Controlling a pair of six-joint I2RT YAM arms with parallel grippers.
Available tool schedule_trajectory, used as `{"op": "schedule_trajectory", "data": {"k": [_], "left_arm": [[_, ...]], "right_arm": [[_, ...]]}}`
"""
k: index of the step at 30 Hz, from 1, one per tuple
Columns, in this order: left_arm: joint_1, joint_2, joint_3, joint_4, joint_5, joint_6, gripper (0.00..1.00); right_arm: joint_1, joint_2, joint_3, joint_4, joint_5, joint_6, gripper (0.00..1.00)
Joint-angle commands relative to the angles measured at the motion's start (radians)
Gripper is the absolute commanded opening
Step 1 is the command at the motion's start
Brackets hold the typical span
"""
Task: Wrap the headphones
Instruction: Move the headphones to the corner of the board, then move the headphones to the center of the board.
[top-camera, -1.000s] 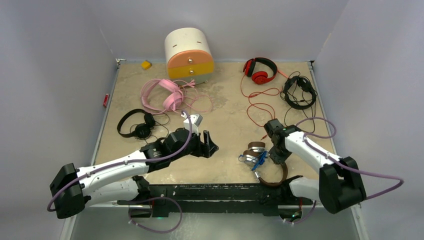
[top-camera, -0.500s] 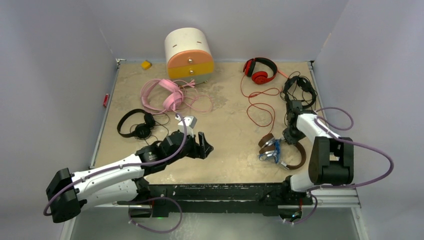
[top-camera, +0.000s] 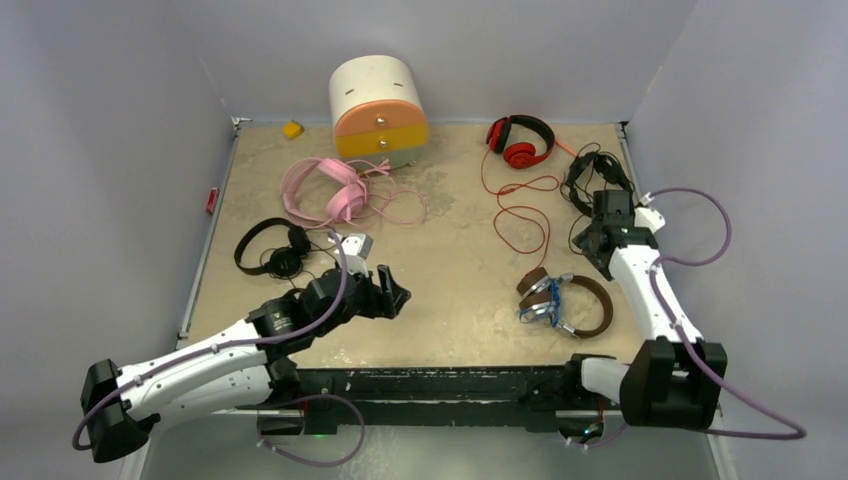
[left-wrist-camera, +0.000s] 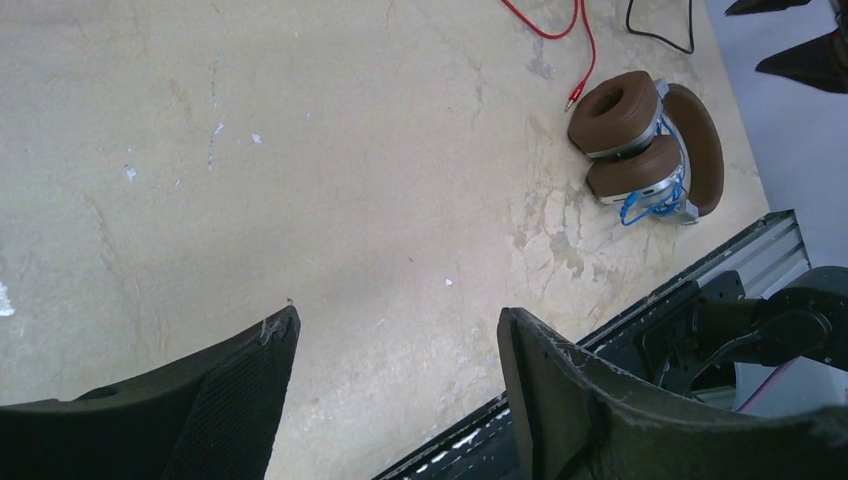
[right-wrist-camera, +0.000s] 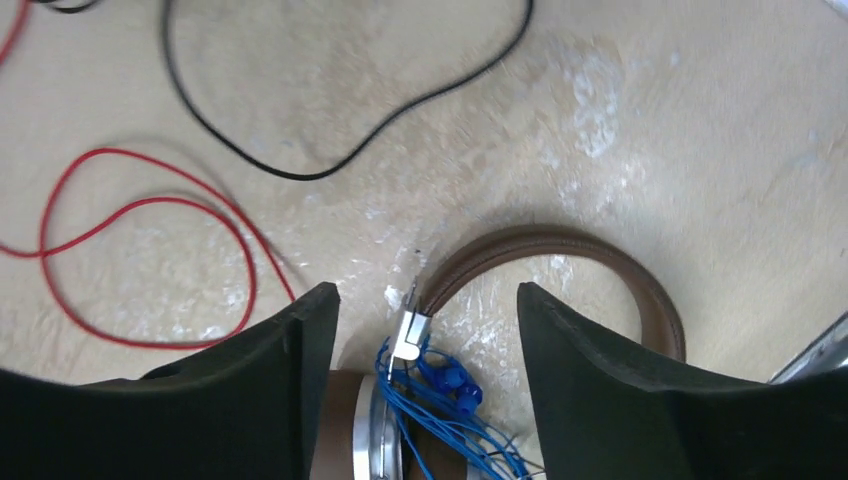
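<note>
Step, as I read it: between headphones. Brown headphones (top-camera: 562, 303) lie near the table's (top-camera: 460, 290) near edge, right side, blue cable bunched at the cups, so they look wrapped.

Still unwrapped:
- red headphones (top-camera: 520, 140), far edge, red cable trailing toward the middle
- black headphones (top-camera: 598, 185), far right corner, cable loose
- pink headphones (top-camera: 325, 190), far left
- second black pair (top-camera: 272, 248), left edge

Next move likely calls for reaching the far-right black pair, catching its thin cable low on the table and winding it.

Right gripper (right-wrist-camera: 428, 295): jaws apart, holding nothing, hovering just beyond the brown band. Left gripper (left-wrist-camera: 398, 318): jaws apart, empty, over bare table near the near edge.
</note>
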Motion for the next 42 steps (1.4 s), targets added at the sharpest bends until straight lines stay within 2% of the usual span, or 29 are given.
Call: {"op": "schedule_trajectory", "data": {"k": [1,4,5,13,15,19,24,30,35,39,42], "left_arm": [[0.003,-0.056,0.007,-0.077,-0.017,0.019,0.72],[0.003,-0.087,0.014,-0.115,-0.013,0.043,0.72],[0.003,-0.093,0.017,-0.124,-0.011,0.052,0.73],[0.003,-0.092,0.097,-0.21,-0.032,0.094,0.82],[0.003,-0.083,0.12,-0.231,-0.057,0.085,0.87],[0.003,-0.049,0.159,-0.262,-0.141,0.075,0.97],[0.005,-0.048,0.175,-0.309,-0.247,0.026,0.98],[0.005,-0.11,0.159,-0.316,-0.282,0.01,0.98],[0.005,-0.134,0.163,-0.353,-0.312,-0.015,0.97],[0.005,-0.155,0.158,-0.39,-0.339,-0.048,0.97],[0.005,-0.167,0.158,-0.414,-0.356,-0.066,0.97]], "right_arm": [[-0.001,-0.076,0.022,0.139,-0.082,-0.204,0.78],[0.0,-0.106,0.005,0.25,-0.195,-0.287,0.96],[0.0,-0.107,0.009,0.274,-0.228,-0.307,0.99],[0.001,0.022,0.128,0.284,-0.381,-0.391,0.99],[0.009,0.065,0.161,0.262,-0.412,-0.395,0.99],[0.096,0.155,0.196,0.28,-0.361,-0.406,0.99],[0.176,0.334,0.276,0.328,-0.314,-0.375,0.99],[0.223,0.588,0.456,0.389,-0.306,-0.368,0.98],[0.244,0.798,0.655,0.315,-0.288,-0.388,0.97],[0.251,0.849,0.671,0.306,-0.312,-0.321,0.99],[0.26,0.817,0.624,0.33,-0.284,-0.255,0.99]]}}
